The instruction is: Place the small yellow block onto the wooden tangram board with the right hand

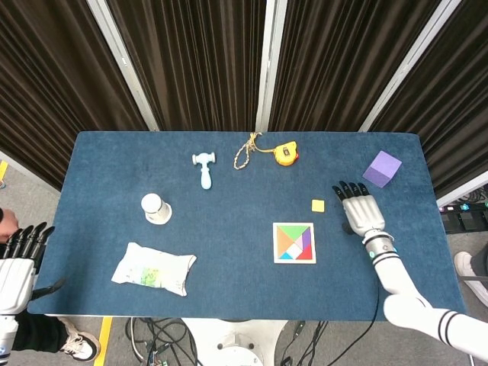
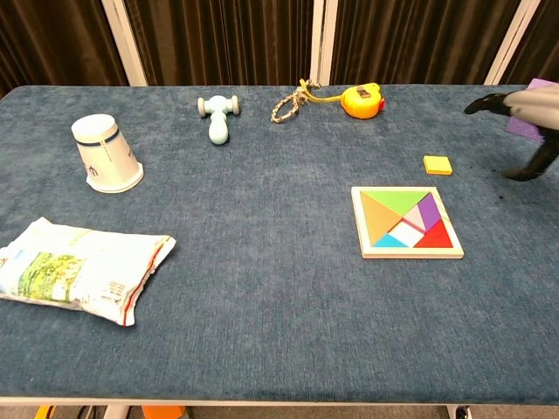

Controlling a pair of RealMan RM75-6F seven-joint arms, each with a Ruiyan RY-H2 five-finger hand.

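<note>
Here small yellow block (image 1: 318, 205): flat, square, lying on cloth; right hand (image 1: 361, 210) empty, fingers spread.

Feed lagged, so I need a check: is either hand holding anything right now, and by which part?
Nothing is held. The right hand is open over the table, beside the small yellow block without touching it. The left hand is open off the table's edge.

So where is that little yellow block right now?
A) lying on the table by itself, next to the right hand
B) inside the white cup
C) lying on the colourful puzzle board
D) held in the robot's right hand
A: the small yellow block lies alone on the blue table, apart from the tangram board; the open right hand hovers beside it, holding nothing.
</note>
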